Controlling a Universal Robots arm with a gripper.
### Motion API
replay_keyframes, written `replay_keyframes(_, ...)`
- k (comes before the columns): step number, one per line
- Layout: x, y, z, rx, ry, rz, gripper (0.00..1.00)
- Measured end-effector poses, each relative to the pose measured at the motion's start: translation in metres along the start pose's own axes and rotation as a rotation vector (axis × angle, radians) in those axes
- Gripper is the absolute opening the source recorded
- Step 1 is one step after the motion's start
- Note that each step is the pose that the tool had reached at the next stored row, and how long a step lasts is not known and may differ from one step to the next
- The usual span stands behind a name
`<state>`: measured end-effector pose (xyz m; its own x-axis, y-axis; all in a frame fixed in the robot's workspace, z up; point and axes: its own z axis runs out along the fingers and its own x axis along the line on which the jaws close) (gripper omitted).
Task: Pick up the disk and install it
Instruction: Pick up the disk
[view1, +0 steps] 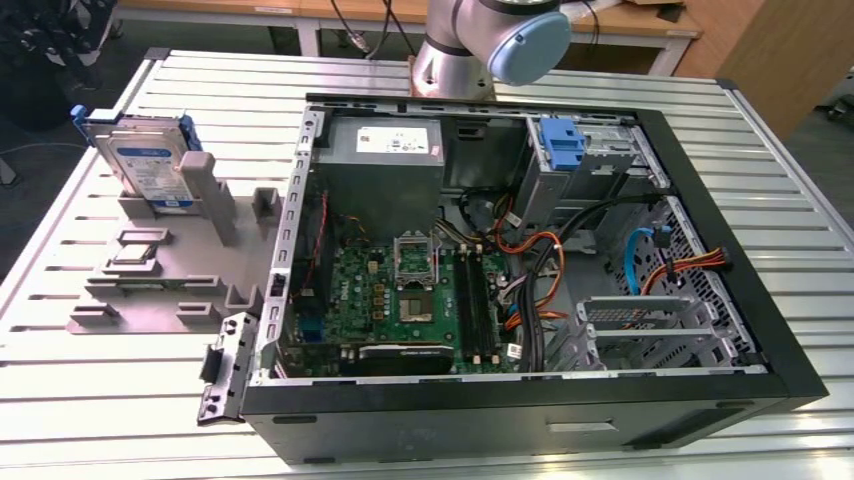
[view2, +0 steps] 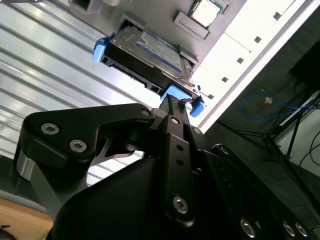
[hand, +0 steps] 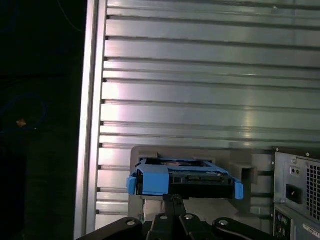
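My gripper is drawn narrow, its two fingertips pressed together with nothing between them, and in the second wrist view the black fingers run out as one slim bar. Straight ahead of those tips sits the disk, a silver-grey drive with a white-and-blue label framed in its blue carrier. It stands on edge in a grey holder and has not been lifted. My fingertips line up with the nearer blue end of the carrier, just beside it; I cannot tell whether they touch it. In the exterior view the disk leans upright in that grey holder on the slatted metal desk. The desk's ribbed surface stretches out beyond the disk from where my gripper points. The open computer case lies on the same desk just beside the holder, and off to one side of my gripper its rear corner is near. Inside the case a blue bracket sits on the metal drive bay, well apart from the disk.
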<state>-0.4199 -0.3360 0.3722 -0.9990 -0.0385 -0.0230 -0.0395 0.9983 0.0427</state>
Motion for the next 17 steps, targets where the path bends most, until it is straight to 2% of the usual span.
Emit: replay_keyframes(17, 0.0000, 0.0000, 0.0001, -0.0070, 0.0130, -0.305, 0.10)
